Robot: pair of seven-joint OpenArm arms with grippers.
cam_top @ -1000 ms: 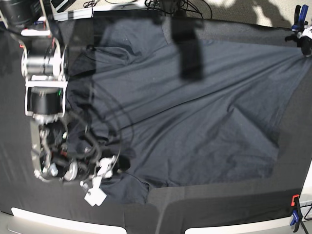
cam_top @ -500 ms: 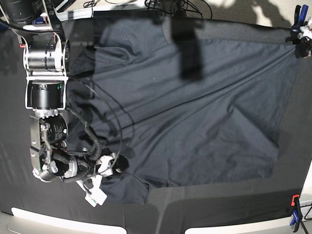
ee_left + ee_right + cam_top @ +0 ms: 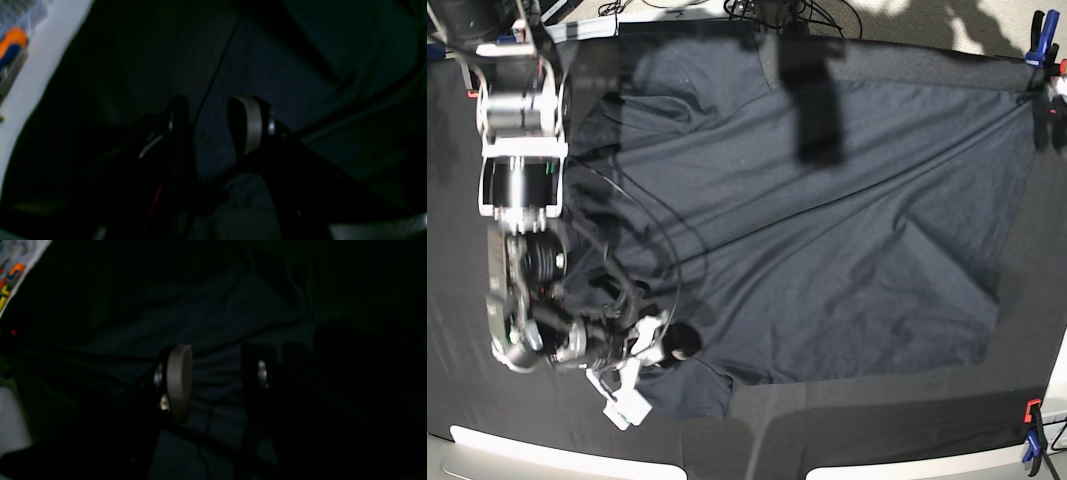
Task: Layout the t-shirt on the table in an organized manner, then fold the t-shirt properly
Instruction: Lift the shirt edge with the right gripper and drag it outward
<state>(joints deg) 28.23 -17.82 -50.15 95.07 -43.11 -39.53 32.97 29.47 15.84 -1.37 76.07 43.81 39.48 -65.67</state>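
The dark navy t-shirt (image 3: 827, 230) lies spread and wrinkled over most of the black table (image 3: 877, 420). One sleeve (image 3: 692, 390) points toward the front edge. My right gripper (image 3: 675, 345) hangs at the shirt's front-left part, beside that sleeve. In the right wrist view it (image 3: 218, 376) is open, jaws apart over bunched shirt folds (image 3: 206, 326). My left gripper (image 3: 1055, 88) is at the far right corner, mostly cut off by the frame. In the left wrist view it (image 3: 213, 123) is open over the shirt's straight edge (image 3: 217, 66), holding nothing.
A blue clamp (image 3: 1039, 45) grips the far right corner and a red and blue clamp (image 3: 1032, 430) the near right corner. Cables and hangers (image 3: 777, 10) lie beyond the far edge. The pale table edge (image 3: 547, 450) runs along the front.
The shirt's far right corner has slackened back from the left gripper. The right arm has shifted slightly, its gripper moving a little to the right along the shirt.
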